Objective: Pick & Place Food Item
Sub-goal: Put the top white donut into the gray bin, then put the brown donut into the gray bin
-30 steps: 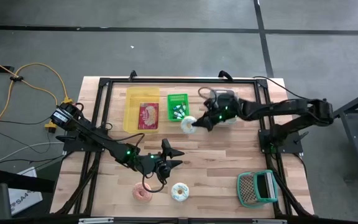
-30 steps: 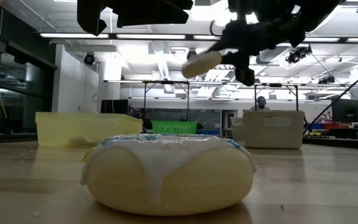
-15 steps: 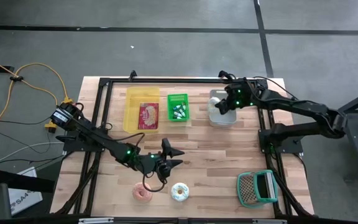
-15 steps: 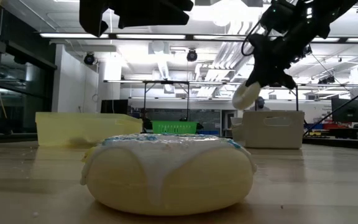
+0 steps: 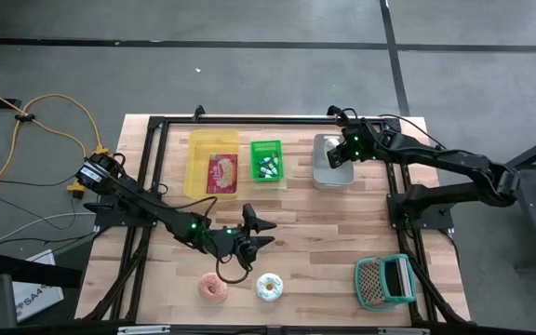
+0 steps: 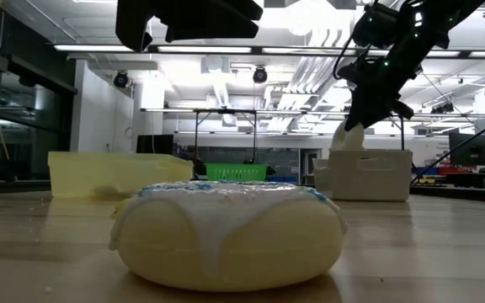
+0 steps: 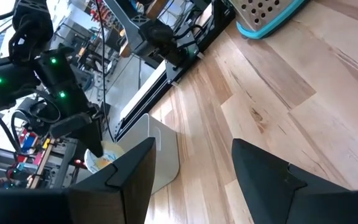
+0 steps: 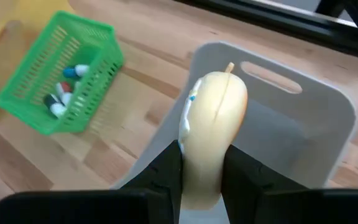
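My right gripper (image 5: 337,160) hangs over the grey bin (image 5: 331,177) at the table's far right, shut on a cream doughnut with white icing (image 8: 211,124). In the low view this doughnut (image 6: 351,138) hangs just above the bin's rim (image 6: 369,153). My left gripper (image 5: 269,234) stands open in mid-air near the table's middle, with nothing between its fingers. A white-iced doughnut (image 5: 269,286) and a pink one (image 5: 215,288) lie flat on the table near the front edge. My right gripper pinches the doughnut across its thickness, one finger (image 8: 166,171) on the iced face and the other (image 8: 244,174) on the plain face. The fingers slant down from the table's right. The doughnut stands on edge, its free part (image 8: 219,93) over the bin's inside, lifted clear.
A yellow bin (image 5: 212,163) holding a red packet and a green basket (image 5: 266,160) with small bottles stand at the far side, left of the grey bin. A teal basket (image 5: 384,281) lies at the near right. A black frame (image 5: 156,186) borders the table.
My right gripper has carried the doughnut from beside the green basket toward the table's far right, to above the grey bin, and has tipped downward. The doughnut has turned from lying nearly level to hanging on edge. In the last half second it has barely moved.
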{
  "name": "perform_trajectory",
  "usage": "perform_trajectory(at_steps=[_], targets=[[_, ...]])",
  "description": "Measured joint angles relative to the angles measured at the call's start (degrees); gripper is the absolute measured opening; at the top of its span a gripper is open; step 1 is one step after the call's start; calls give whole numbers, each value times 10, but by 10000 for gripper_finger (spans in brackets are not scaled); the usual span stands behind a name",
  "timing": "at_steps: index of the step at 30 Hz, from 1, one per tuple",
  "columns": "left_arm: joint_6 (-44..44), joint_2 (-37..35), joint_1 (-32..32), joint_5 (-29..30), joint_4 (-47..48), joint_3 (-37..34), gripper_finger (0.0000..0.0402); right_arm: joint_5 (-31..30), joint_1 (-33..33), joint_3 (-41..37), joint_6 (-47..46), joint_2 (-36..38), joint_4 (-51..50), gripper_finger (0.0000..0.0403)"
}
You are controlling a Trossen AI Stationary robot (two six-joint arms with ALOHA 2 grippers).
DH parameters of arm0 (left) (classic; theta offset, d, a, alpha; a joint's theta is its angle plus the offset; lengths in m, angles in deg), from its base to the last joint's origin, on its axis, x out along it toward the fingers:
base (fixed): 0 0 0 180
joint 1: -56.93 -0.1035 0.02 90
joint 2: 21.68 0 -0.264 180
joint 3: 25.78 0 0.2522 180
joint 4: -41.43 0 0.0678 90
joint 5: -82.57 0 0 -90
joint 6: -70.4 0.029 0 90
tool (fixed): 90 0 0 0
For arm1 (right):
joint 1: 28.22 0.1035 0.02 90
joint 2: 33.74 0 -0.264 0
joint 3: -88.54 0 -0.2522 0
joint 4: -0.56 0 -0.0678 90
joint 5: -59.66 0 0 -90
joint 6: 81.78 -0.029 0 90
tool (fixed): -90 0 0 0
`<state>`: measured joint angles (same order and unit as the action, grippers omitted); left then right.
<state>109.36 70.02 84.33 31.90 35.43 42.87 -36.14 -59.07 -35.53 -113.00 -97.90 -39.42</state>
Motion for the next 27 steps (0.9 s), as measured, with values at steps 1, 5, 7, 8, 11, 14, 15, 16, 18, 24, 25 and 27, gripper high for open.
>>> perform_trajectory(at_steps=[1,5,7,8,11,14,15,16,18,24,25,27], targets=[[0,0,0,0,0,0,203,0,0,0,-3,0,5,80],[0,0,0,0,0,0,203,-12,0,0,-7,-11,23,81],[0,0,1,0,0,0,203,-12,0,0,-6,-19,21,87],[0,0,2,0,0,0,203,-12,0,0,-6,-25,22,92],[0,0,2,0,0,0,203,-12,0,0,-6,-46,21,114],[0,0,2,0,0,0,203,-16,0,0,-5,-69,23,138],[0,0,2,0,0,0,203,-17,0,0,-5,-75,22,145],[0,0,2,0,0,0,203,-18,0,0,-3,-79,23,152],[0,0,2,0,0,0,203,-18,0,0,2,-84,25,164],[0,0,2,0,0,0,203,-21,0,0,12,-83,31,188],[0,0,2,0,0,0,203,-20,0,0,14,-82,34,190],[0,0,2,0,0,0,203,-14,0,0,15,-81,42,194]])
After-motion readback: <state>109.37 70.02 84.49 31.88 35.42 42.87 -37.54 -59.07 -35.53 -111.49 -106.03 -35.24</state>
